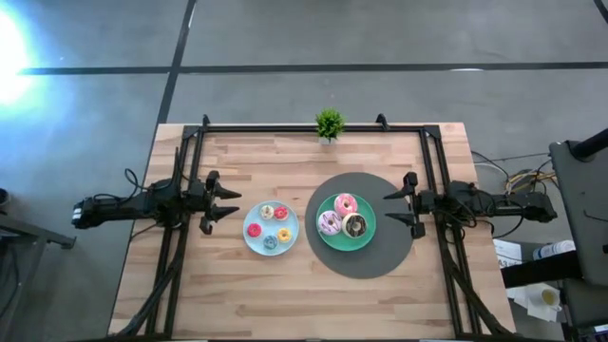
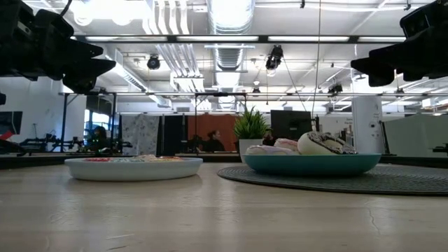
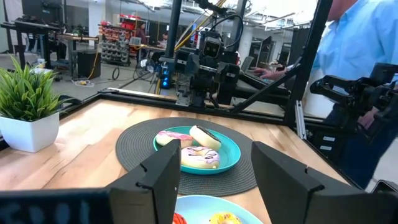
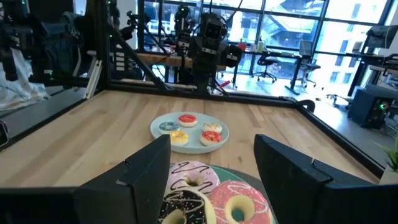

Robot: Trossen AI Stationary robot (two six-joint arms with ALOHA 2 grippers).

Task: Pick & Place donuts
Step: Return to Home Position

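Hovering above the table, the left gripper has its fingers partly open with nothing between them. Its tips aim at the blue plate, which sits just ahead of them without touching. Five small donuts lie on that plate in a loose ring: one pale with sprinkles, two red, one yellow and one blue. None is within the fingers' span.

Across the table the right gripper mirrors this pose, its fingers slightly farther apart and empty, pointing back toward the left arm. Its tips hang over the edge of the round grey mat, near the green plate that rests on the mat's middle. Three large donuts crowd together on the green plate: pink-iced toward the far side, a pale purple one nearest the blue plate, and a chocolate one nearest the right gripper.

The low view shows both grippers well above the plates, touching nothing. The two plates sit side by side between the grippers, the blue one's rim close to the mat. A small potted plant stands at the table's far edge, and a person in a light-blue shirt shows beyond the table in the left wrist view.
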